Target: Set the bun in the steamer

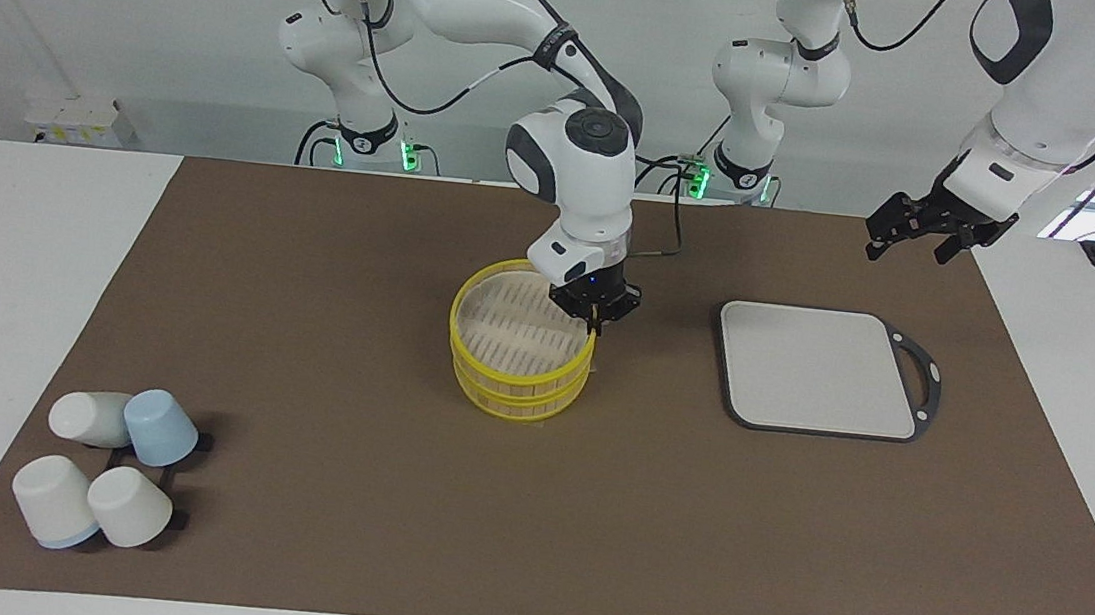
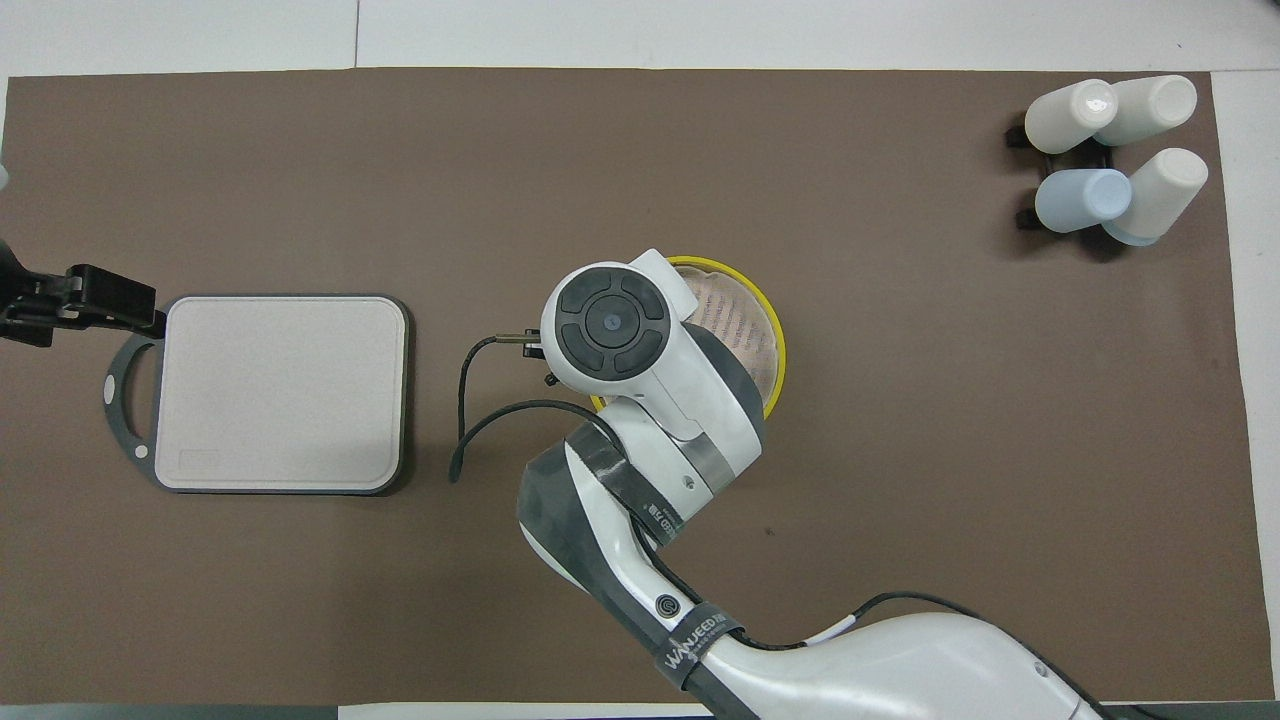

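Overhead view: brown mat [image 2: 900,450] on white table [image 2: 800,30]; left pincer open, right nearly closed.

A robotics laboratory is indicated: two white arms [image 1: 496,11] are mounted at the twelve o'clock edge of a white counter [image 1: 23,227], with green status lights lit at their bases and cables trailing. A brown mat [image 1: 313,446] is spread over the counter against a bare white wall, and staged props are laid out on it, a yellow steamer [image 1: 521,355], a grey board [image 1: 818,369] and upturned cups [image 1: 104,476].
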Tool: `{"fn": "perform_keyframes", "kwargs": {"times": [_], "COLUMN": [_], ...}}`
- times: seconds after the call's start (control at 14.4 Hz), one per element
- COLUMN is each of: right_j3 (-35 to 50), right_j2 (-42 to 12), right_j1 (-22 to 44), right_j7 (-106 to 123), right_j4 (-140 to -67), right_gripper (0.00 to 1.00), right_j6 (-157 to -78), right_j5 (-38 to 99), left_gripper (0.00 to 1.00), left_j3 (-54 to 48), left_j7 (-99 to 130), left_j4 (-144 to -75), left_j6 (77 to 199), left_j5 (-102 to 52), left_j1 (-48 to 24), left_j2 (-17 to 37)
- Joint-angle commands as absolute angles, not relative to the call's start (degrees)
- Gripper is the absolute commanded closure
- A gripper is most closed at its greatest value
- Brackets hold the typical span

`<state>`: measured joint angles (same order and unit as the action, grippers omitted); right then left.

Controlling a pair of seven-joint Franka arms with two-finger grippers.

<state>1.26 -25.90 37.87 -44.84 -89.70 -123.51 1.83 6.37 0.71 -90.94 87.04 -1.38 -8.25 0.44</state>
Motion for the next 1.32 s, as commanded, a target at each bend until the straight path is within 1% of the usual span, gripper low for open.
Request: {"fn": "perform_keyframes", "kwargs": {"times": [0.0,0.21,0.42,0.56,0.7,0.91,1.05,1.25], "right_j3": [1.5,1.1,1.1,1.2,1.2,1.1,1.1,1.2], "right_j2": [-24.3,-24.3,-22.3,-20.3,-17.5,-14.3,-12.1,-8.3], "right_j1": [37.2,36.7,35.2,32.5,30.0,25.9,22.5,15.4], "right_j7": [-43.3,-41.1,-39.2,-36.1,-31.1,-26.6,-25.0,-14.4], "right_j4": [-91.1,-88.4,-88.6,-88.7,-89.7,-89.7,-90.0,-90.0], "right_gripper": [0.0,0.0,0.0,0.0,0.0,0.0,0.0,0.0], "right_j6": [-122.3,-118.5,-117.0,-114.4,-110.2,-100.6,-96.2,-92.1], "right_j5": [0.8,0.8,0.8,0.8,0.8,0.8,0.8,0.8], "left_gripper": [0.0,0.0,0.0,0.0,0.0,0.0,0.0,0.0], "left_j3": [6.5,6.6,6.7,6.7,6.7,6.7,6.7,6.7], "left_j7": [0.1,-0.1,0.0,0.1,0.1,0.1,0.1,0.1], "left_j4": [-90.9,-91.1,-91.9,-92.3,-92.3,-92.3,-92.3,-92.6], "left_j6": [87.6,87.5,87.6,87.8,88.0,88.0,88.0,88.0], "left_j5": [-0.4,-0.4,-0.4,-0.4,-0.4,-0.4,-0.4,-0.1], "left_j1": [-8.3,-8.4,-8.4,-8.4,-8.4,-8.5,-8.9,-8.7], "left_j2": [0.0,-0.2,-0.5,-0.8,-0.8,-0.8,-0.8,-0.9]}}
